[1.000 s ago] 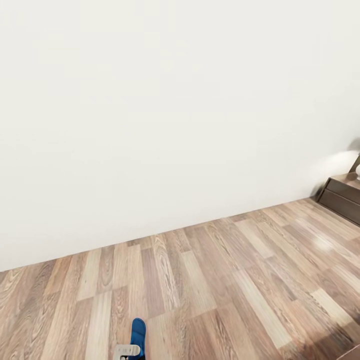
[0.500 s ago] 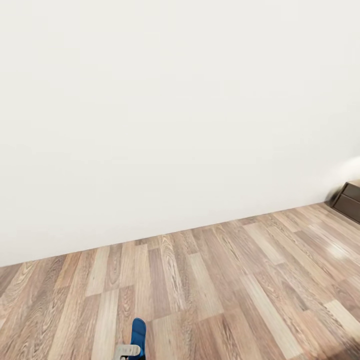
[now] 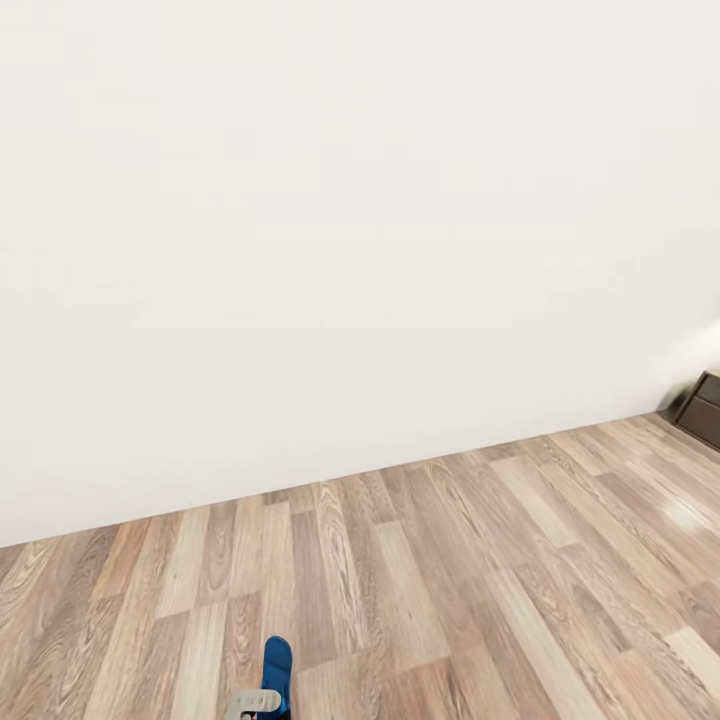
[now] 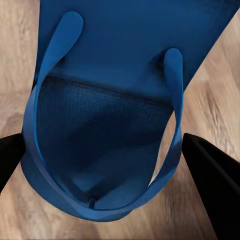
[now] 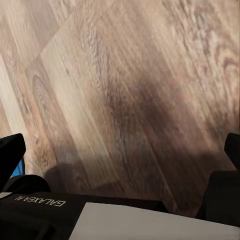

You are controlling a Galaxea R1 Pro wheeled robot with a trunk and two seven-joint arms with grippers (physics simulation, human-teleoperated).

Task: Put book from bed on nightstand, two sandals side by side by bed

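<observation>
Wood floor (image 3: 450,580) meets white wall (image 3: 350,220); nightstand (image 3: 703,408) at far right. L gripper (image 4: 107,155) clamps a sandal (image 4: 110,125). R gripper (image 5: 120,150) spread wide, nothing in it.

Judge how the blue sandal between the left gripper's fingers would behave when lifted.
The sandal looks thin and flat, so probably light. Its narrow straps arch loosely, so they would likely flex. The textured footbed may resist slipping.
</observation>
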